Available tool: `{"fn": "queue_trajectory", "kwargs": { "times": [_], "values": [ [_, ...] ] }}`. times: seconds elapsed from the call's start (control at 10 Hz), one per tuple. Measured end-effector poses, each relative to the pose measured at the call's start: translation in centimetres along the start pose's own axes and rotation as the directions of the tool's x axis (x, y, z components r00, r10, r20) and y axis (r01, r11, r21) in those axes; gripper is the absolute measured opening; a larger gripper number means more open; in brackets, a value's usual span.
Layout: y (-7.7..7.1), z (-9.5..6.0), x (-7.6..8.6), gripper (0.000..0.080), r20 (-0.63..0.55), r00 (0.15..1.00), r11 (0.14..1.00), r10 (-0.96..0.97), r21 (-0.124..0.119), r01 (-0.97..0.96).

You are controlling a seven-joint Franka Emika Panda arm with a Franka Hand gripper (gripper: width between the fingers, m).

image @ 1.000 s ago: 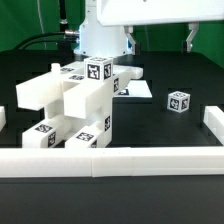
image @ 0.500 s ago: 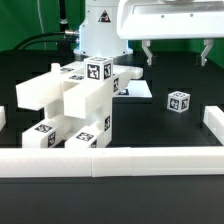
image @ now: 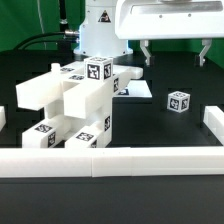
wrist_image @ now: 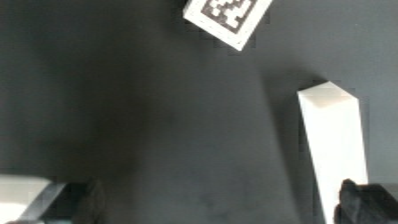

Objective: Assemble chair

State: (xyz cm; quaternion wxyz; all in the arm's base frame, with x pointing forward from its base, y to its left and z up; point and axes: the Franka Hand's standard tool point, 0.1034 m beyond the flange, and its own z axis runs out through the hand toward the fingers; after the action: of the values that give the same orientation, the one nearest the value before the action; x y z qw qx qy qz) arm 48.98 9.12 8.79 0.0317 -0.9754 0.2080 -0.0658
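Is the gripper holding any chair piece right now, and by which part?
Nothing is held: the gripper hangs open above the table, clear of the small cube.

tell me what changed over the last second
The gripper came down with its jaws wide open: a second ago both fingertips already showed at the top of the exterior view, and both have hung in view, holding nothing, ever since. The chair assembly, the small cube and the marker board stayed put.
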Motion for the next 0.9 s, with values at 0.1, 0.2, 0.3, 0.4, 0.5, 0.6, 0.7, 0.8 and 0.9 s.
{"fn": "queue_trajectory", "kwargs": {
  "times": [0.1,0.2,0.3,0.4,0.5,0.6,0.7,0.8,0.9],
  "values": [
    [-0.2,0.9,-1.1,0.0649,-0.003,1.000,1.000,0.022,-0.010,-0.022],
    [-0.2,1.8,-1.8,0.0649,0.000,1.000,1.000,0.011,-0.022,-0.011],
    [0.0,2.5,-1.9,0.0649,-0.011,1.000,0.999,0.018,-0.027,-0.018],
    [0.1,3.3,-2.2,0.0649,-0.022,1.000,0.999,0.018,-0.031,-0.018],
    [0.2,3.7,-2.4,0.0649,-0.021,0.999,0.999,0.024,-0.034,-0.024],
    [-0.1,4.0,-2.6,0.0649,-0.020,0.999,0.999,0.034,-0.036,-0.035],
    [-0.3,4.0,-2.8,0.0649,-0.019,0.999,0.999,0.031,-0.036,-0.032],
    [-0.3,4.0,-2.7,0.0649,-0.019,0.999,0.999,0.029,-0.037,-0.029],
    [-0.2,4.0,-2.7,0.0649,-0.019,0.999,0.999,0.029,-0.037,-0.029]
  ]
}}
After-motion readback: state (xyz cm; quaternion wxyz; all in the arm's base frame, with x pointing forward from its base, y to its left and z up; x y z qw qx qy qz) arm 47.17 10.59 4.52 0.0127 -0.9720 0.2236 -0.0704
